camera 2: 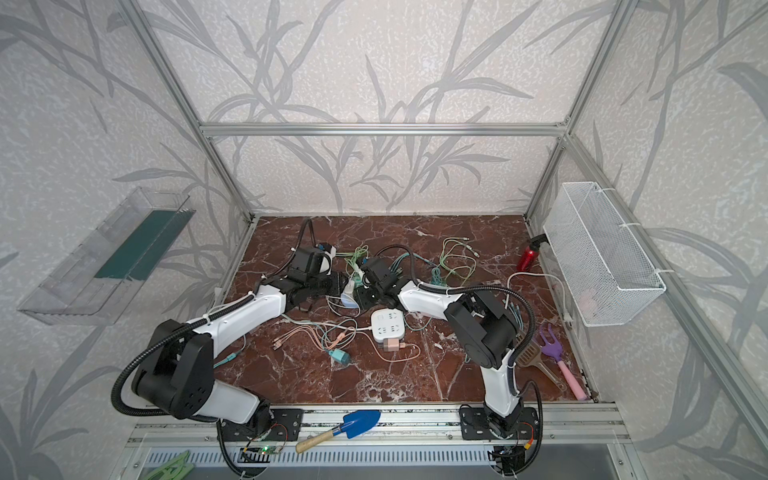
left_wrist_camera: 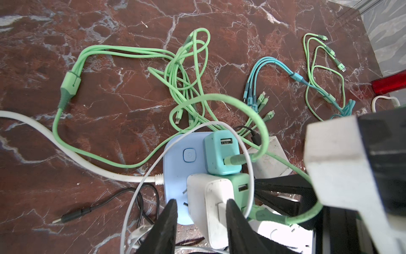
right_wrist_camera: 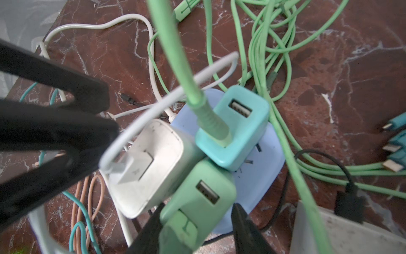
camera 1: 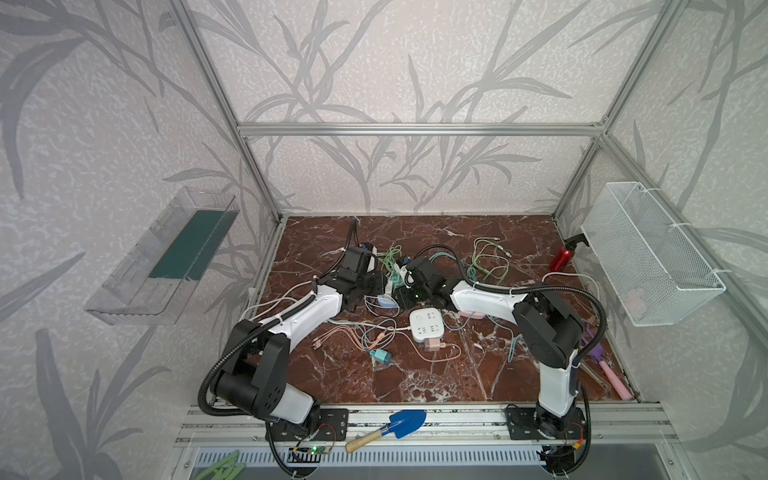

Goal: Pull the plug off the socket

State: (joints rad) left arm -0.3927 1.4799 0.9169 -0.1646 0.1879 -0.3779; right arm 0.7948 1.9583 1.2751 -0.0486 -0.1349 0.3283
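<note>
white plug (left_wrist_camera: 208, 198) sits in the pale blue socket (left_wrist_camera: 182, 167), pressed against a green plug (right_wrist_camera: 197, 198) and a teal plug (right_wrist_camera: 237, 132) seated beside it. in a top view you find that socket (camera 1: 384, 300) near the middle of the tabletop (camera 1: 415, 374), a little toward its left edge. your left gripper (left_wrist_camera: 201, 204) straddles the white plug with its jaws apart; a strip of blue shows between one finger and the plug. your right gripper (right_wrist_camera: 198, 207) brackets the green plug, one finger seemingly against its side, but you cannot tell whether it truly clamps, since the fingers are blurred there.
</note>
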